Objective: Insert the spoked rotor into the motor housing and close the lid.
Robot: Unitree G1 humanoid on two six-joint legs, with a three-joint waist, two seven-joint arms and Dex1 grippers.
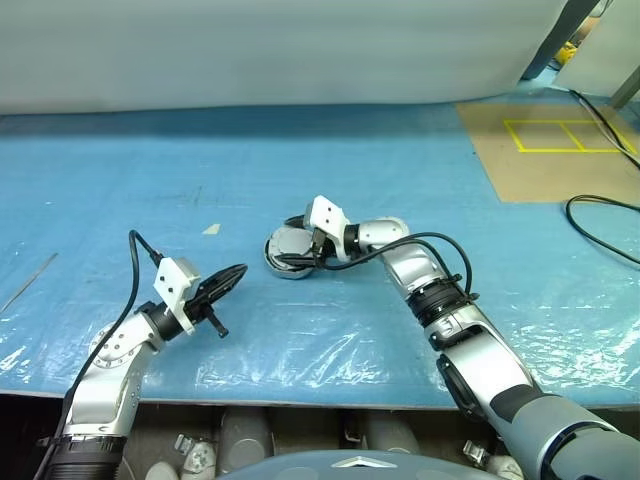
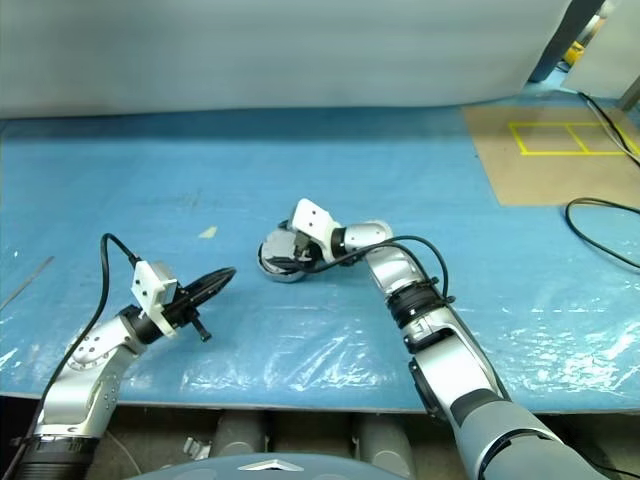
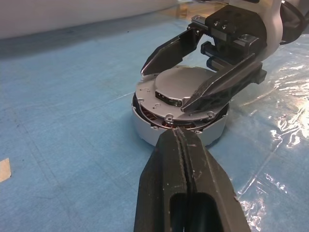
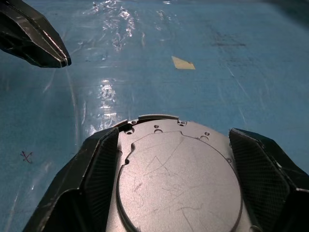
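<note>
Although our left end effector (image 1: pixel 222 290) is the nearer thing to us, it takes no part in the grasp: its fingers are pressed together on nothing, and it hangs a little above the blue counter (image 1: pixel 120 180), pointing toward the housing (image 3: pixel 145 129). Farther out, near the middle of the counter, the housing stands flat, with copper windings showing under its upper edge. The lid (image 3: pixel 186 87) lies on top of it, but in the left wrist view it looks slightly tilted and pushed to one side, so we judge it not fully seated. Our right end effector (image 1: pixel 300 247) reaches it from the right side; its fingers stand wide, one on each side of the lid, and we cannot tell whether they already press the rim. We do not make out the rotor; we suppose it is under the lid. The coming move turns on this: the lid lies directly between the right fingers, its flat face up, so the right arm must centre and press it.
</note>
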